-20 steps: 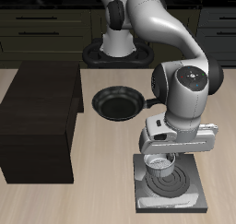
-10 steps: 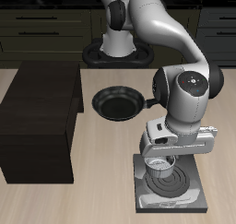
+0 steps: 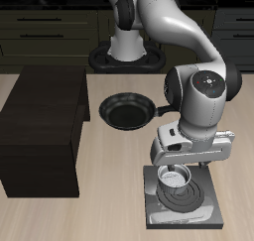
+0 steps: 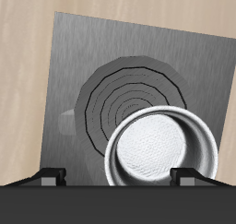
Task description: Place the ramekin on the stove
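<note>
My gripper has its two fingers spread open, one over the inside of the ramekin and the other outside it, clear of the rim. The ramekin sits right below my palm, its pale inside facing up at me. Directly under it lies the stove, and the bowl covers part of the ring burner marks; I cannot tell whether it touches the slab. Farther back from my gripper, toward my base, rests the frying pan. Beyond that, off to the side, stands the dark cabinet.
</note>
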